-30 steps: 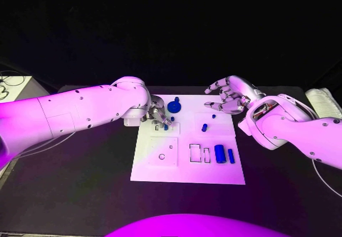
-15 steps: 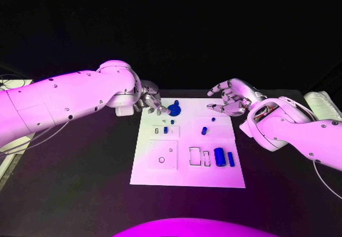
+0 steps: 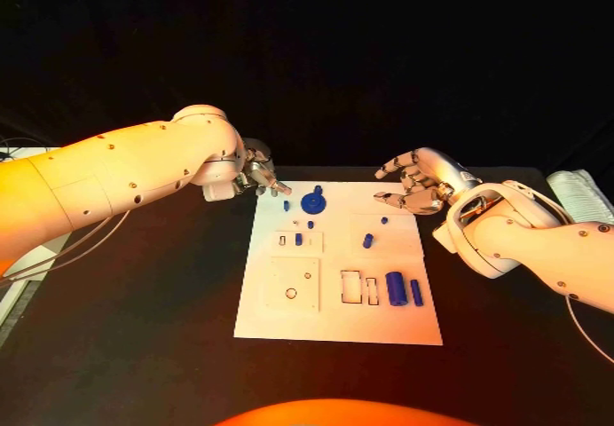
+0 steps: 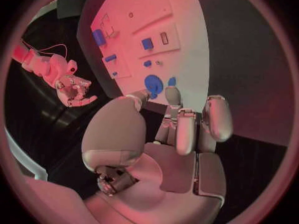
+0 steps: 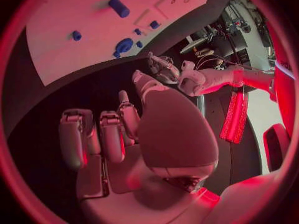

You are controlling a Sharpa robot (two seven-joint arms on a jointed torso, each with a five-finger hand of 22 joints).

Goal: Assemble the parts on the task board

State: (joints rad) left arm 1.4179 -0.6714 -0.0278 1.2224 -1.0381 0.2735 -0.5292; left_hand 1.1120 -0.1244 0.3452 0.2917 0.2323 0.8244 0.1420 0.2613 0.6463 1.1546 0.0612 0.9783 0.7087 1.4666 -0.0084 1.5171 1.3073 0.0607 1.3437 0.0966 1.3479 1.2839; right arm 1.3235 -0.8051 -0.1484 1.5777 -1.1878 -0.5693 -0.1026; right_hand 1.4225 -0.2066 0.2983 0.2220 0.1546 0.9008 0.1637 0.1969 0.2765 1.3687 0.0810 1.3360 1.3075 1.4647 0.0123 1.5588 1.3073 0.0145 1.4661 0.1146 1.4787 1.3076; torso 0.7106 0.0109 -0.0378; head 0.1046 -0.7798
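Fingers (image 3: 265,182) of the left hand (image 3: 254,174) slightly open, empty, just beside the task board (image 3: 335,315) and its round blue part (image 3: 313,203).

My black table (image 3: 141,337) runs under everything and shows bare along both sides and the near edge. At its far right corner I see a pale, ribbed stack (image 3: 582,191) of something soft-looking; I cannot tell what it is. At the far left, just past the table edge, a thin cable (image 3: 13,146) loops over a light surface (image 3: 19,164). Behind the table the background (image 3: 333,62) is dark.
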